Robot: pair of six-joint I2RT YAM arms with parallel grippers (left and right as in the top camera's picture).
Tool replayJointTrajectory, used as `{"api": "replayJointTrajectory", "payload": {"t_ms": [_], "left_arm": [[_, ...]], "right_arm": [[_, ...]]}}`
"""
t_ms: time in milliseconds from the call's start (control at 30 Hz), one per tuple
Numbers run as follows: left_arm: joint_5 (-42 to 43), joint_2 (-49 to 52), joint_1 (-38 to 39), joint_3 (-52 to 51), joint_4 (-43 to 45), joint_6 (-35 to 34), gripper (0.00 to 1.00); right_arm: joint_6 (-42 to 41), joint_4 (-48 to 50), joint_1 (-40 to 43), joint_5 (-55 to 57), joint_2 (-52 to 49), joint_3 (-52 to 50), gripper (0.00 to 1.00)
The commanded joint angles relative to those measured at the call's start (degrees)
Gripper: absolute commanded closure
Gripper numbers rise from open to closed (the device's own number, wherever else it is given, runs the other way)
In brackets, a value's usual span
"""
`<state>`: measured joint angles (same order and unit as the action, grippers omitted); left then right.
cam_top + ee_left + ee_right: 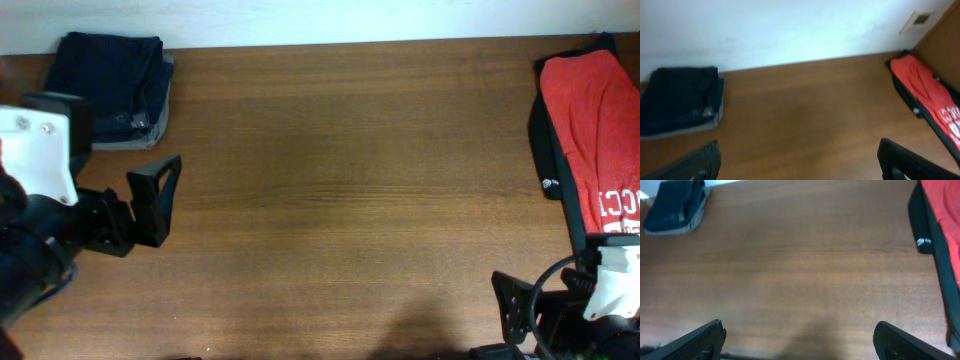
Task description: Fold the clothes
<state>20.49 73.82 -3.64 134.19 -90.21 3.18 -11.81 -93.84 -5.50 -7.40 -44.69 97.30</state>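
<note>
One navy shorts, one T-shirt, each on top of another garment

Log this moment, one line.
left gripper open, empty | right gripper open, empty | navy shorts folded atop grey shorts | red T-shirt far right

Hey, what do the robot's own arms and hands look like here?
Both arms are mostly black. The left hand has flat, angular black fingers, and behind them a white block with small screws. The right hand has matching fingers, a white housing at the wrist and a thin black cable looping beside it.
</note>
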Motion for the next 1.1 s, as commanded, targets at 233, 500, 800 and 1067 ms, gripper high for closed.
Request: {"api": "replayJointTrajectory", "payload": {"t_ms": [233,500,800,1067], "left_arm": [[0.3,-28.5,0.2,-52.8,32.6,-3.0,0.00],[6.0,-41.0,0.2,-84.3,55.1,-7.3,0.00],[4.5,-37.7,0.2,-94.3,59.8,-8.1,0.00],[4.5,-32.0,0.2,-94.5,59.8,-8.1,0.00]], "right_arm": [[-0.7,2.6,-0.1,3.1,-0.1,-0.4,0.01],[-0.7,2.5,-0.1,3.7,-0.1,-0.4,0.01],[-0.7,2.5,-0.1,6.6,-0.1,-0.4,0.01],[-0.7,2.3,-0.1,6.6,-0.1,-0.4,0.01]]}}
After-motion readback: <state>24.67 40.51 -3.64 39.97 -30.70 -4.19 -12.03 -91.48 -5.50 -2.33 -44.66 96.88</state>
